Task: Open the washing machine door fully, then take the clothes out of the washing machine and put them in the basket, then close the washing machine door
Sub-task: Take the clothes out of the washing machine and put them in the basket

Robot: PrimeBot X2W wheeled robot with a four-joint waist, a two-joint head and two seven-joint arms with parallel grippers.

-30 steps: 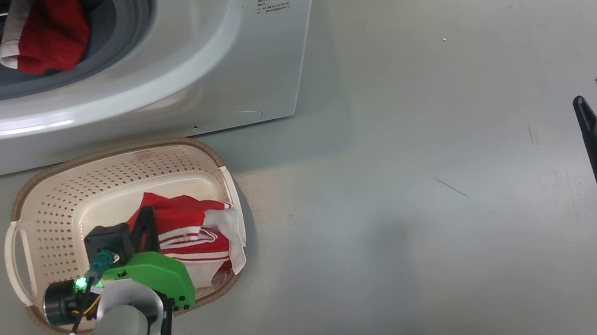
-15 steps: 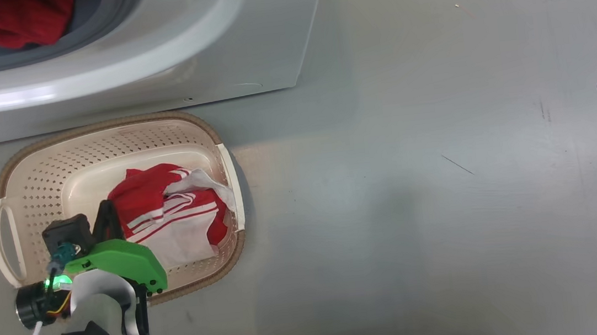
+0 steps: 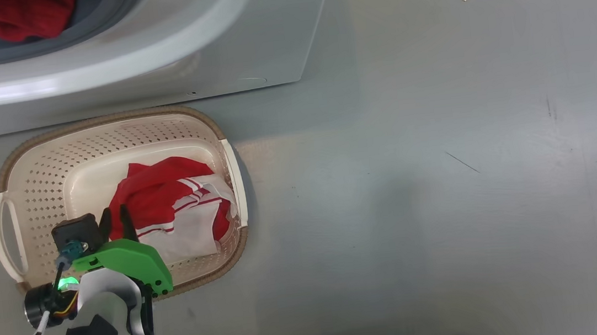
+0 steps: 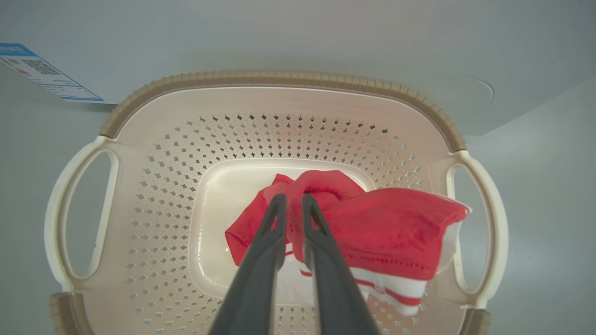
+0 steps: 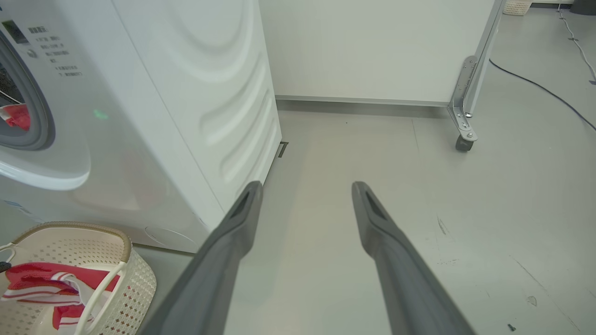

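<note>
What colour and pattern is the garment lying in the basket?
The garment is red with white stripes; the head view shows it best.

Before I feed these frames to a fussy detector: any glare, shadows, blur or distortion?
Head view: a bright glare band crosses the front of the washing machine, soft shadow right of the basket. Left wrist view: sharp, though the wide lens bows the basket rim. Right wrist view: no blur, a faint green glint on the machine's front.

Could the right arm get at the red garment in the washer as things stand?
Probably, after a long swing left: the right gripper is open and empty, and the red garment lies exposed in the washer.
</note>
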